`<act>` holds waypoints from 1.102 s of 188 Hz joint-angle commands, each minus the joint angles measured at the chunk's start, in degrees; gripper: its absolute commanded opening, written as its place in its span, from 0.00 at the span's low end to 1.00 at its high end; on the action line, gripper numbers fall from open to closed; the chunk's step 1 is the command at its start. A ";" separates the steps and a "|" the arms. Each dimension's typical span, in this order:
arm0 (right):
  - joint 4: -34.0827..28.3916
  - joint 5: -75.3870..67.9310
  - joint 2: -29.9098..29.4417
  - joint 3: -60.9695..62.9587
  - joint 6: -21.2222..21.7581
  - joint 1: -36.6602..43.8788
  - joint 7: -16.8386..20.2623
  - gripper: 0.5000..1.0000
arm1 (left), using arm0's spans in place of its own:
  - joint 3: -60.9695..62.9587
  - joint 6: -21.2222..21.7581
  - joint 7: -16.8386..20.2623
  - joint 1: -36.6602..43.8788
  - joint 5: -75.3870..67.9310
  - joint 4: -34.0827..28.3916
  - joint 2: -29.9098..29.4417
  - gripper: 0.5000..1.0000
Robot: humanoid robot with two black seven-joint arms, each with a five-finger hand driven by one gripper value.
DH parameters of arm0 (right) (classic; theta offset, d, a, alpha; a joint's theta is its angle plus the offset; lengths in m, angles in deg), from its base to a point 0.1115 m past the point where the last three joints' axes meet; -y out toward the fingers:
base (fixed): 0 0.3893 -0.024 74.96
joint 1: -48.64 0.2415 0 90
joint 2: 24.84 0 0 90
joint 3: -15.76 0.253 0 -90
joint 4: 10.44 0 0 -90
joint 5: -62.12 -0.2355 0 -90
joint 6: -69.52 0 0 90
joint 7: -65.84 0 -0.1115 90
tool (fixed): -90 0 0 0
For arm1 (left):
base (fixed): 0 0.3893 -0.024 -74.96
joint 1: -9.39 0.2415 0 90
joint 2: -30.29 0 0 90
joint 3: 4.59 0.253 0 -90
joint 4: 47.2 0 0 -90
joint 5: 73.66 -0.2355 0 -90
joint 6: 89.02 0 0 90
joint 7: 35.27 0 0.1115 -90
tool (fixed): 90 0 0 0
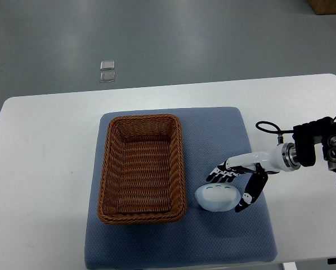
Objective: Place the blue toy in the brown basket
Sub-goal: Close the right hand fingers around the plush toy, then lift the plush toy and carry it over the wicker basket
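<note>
Top view, right hand (239,184): arm comes in from the right edge, wrist white, fingers (219,175) black and white, spread wide over the toy's right end; thumb (251,196) hangs down along the toy's right side. Fingertips look to be at or on the toy's top, but no closed grasp is visible.
Right forearm (322,147): black block with a black cable looping above the wrist.
Left arm: not in the picture.
Blue toy (216,197): pale blue, rounded egg-like lump, smooth, lying on its side; a few small blue dashes on top, faint. Sits on the pad just right of the basket's near right corner, close to the rim; cannot tell if it touches.
Brown basket (107,169): rectangular woven wicker, long axis running away from the robot, on the left half of the pad.
Blue pad (224,129): grey-blue mat with rounded corners, under both basket and toy.
Table (49,146): white, rounded corners.
Floor (156,39): grey, two small clear squares (107,71) beyond the far table edge; brown box corner (328,6) top right.
</note>
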 commanded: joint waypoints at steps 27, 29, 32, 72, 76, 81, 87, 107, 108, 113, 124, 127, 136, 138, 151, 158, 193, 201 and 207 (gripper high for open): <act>0.85 0.81 -1.38 0.24 -3.03 -2.09 -0.36 0.81 | 0.05 0.00 -0.01 0.00 0.00 0.00 0.00 1.00; 0.93 0.81 -1.38 0.33 -3.12 -2.09 -0.36 0.81 | 0.05 0.00 -0.01 0.00 0.00 0.00 0.00 1.00; 0.93 0.81 -1.38 0.42 -3.21 -2.18 -0.36 0.81 | 0.05 0.00 -0.01 0.00 0.00 0.00 0.00 1.00; 1.46 1.16 -2.35 1.56 -3.48 -4.03 -0.36 0.80 | 0.05 0.00 -0.01 0.00 0.00 0.00 0.00 1.00; 1.55 1.34 -2.35 1.65 -3.48 -4.11 -0.36 0.79 | 0.05 0.00 -0.01 0.00 0.00 -0.09 0.00 1.00; 1.72 1.69 -2.53 2.00 -3.56 -4.38 -0.36 0.79 | 0.14 0.00 -0.01 0.00 0.00 0.00 0.00 1.00; 1.81 1.78 -2.79 2.43 -3.56 -4.73 -0.36 0.78 | 0.14 0.00 -0.01 0.00 0.00 -0.09 0.00 1.00; 1.90 1.87 -3.23 3.49 -3.56 -5.78 -0.36 0.75 | 0.14 0.09 -0.01 0.00 0.00 -0.09 0.00 1.00; 1.90 1.87 -3.23 3.58 -3.56 -5.96 -0.36 0.75 | 0.14 0.09 -0.01 0.00 0.00 -0.09 0.00 1.00; 1.90 1.87 -3.23 3.76 -3.56 -6.14 -0.36 0.75 | 0.14 0.09 -0.01 0.00 0.00 -0.09 0.00 1.00; 1.99 1.87 -3.23 4.11 -3.83 -6.57 -0.45 0.75 | 0.14 0.17 -0.01 0.00 0.00 -0.09 0.00 1.00; 1.99 1.87 -3.23 4.19 -3.92 -6.66 -0.45 0.75 | 0.14 0.17 -0.01 0.00 0.00 -0.09 0.00 1.00; 2.07 1.96 -3.32 4.28 -4.27 -7.10 -0.54 0.74 | 0.14 0.17 -0.01 0.00 0.00 -0.09 0.00 1.00; 2.08 1.96 -3.32 4.28 -4.27 -7.10 -0.54 0.73 | 0.14 0.17 -0.01 0.00 0.00 -0.09 0.00 1.00; 2.08 2.04 -3.32 4.63 -4.44 -7.28 -0.80 0.68 | 0.14 0.17 -0.01 0.00 0.00 -0.09 0.00 1.00; 2.08 2.04 -3.32 4.90 -4.35 -7.54 -0.89 0.61 | 0.14 0.17 -0.01 0.00 0.00 0.00 0.00 1.00; 2.08 4.68 -3.67 5.16 -4.44 -8.16 -2.03 0.29 | 0.14 0.26 -0.01 0.00 0.00 -0.09 0.00 1.00; 2.08 5.29 -3.58 5.16 -4.44 -8.25 -2.39 0.25 | 0.14 0.26 -0.01 0.00 0.00 -0.09 0.00 1.00; 2.08 5.47 -3.58 5.16 -4.53 -8.25 -2.65 0.23 | 0.14 0.26 -0.01 0.00 0.00 -0.09 0.00 1.00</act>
